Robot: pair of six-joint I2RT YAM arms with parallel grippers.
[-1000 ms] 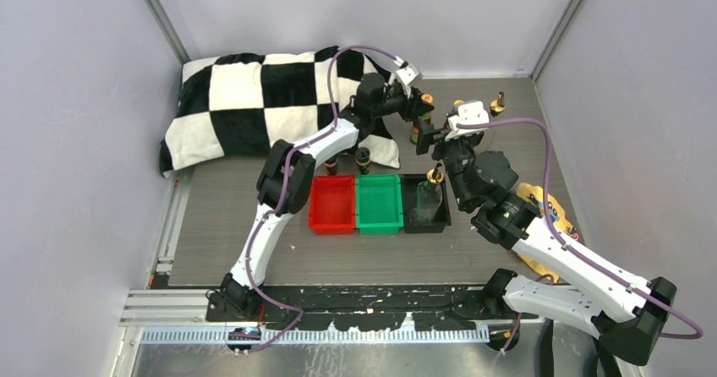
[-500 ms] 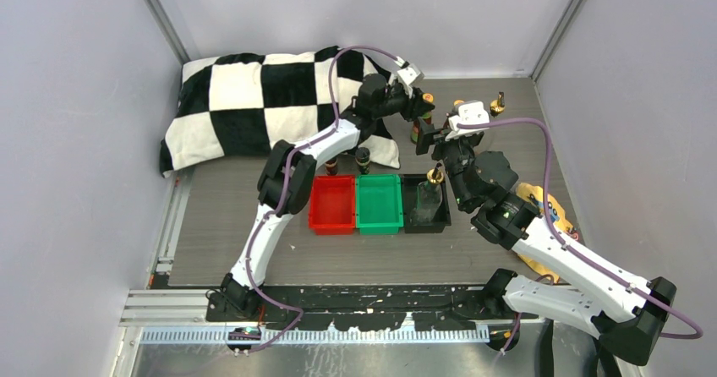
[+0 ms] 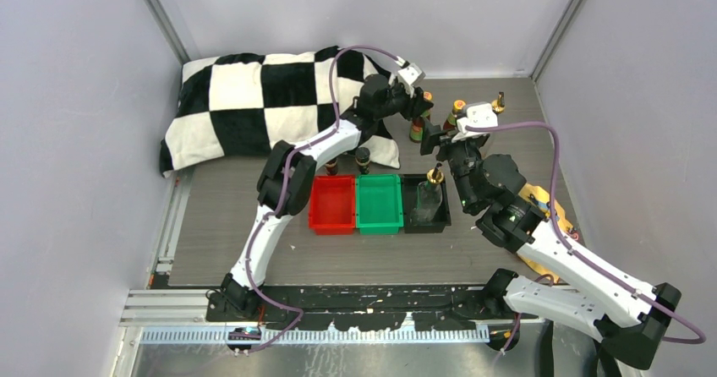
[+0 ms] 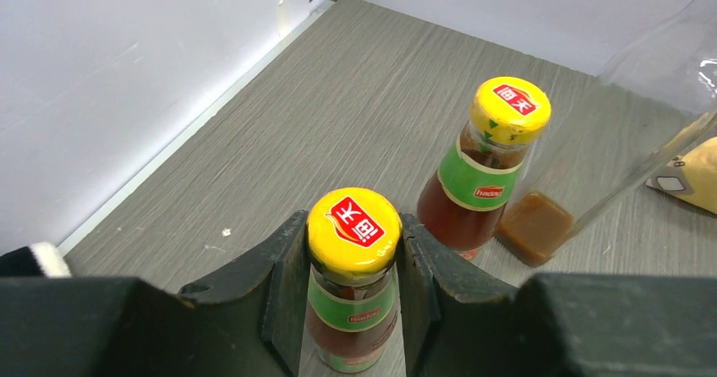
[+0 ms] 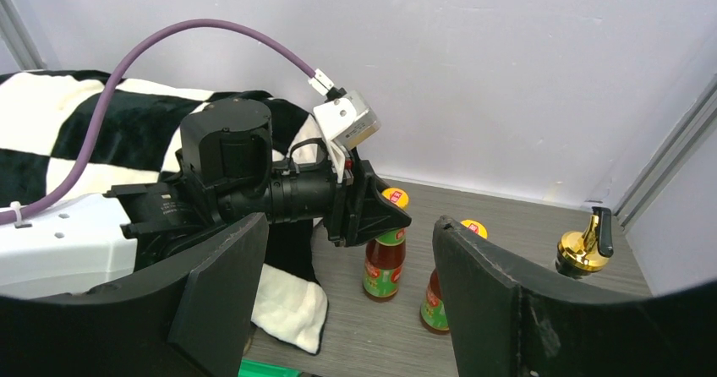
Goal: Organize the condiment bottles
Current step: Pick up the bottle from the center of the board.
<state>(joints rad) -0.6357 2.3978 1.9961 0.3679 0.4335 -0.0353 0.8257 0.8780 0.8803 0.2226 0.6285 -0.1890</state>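
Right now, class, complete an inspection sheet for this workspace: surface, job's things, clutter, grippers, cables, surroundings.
Surface: grey wood-grain table; red plastic tray, green plastic tray and black plastic tray in a row.
Job's things: tall clear glass bottle with gold pourer stands in the black plastic tray; second pourer bottle at far right; short dark black-capped bottles behind the red and green trays; reddish-brown yellow-capped bottle and its free twin at the back.
Clutter: black-and-white checkered cloth, far left; yellow item partly under the right arm.
Grippers: left gripper shut on the reddish-brown yellow-capped bottle; right gripper open, empty.
Cables: purple cable to the left gripper; second purple cable to the right gripper.
Surroundings: plain grey walls.
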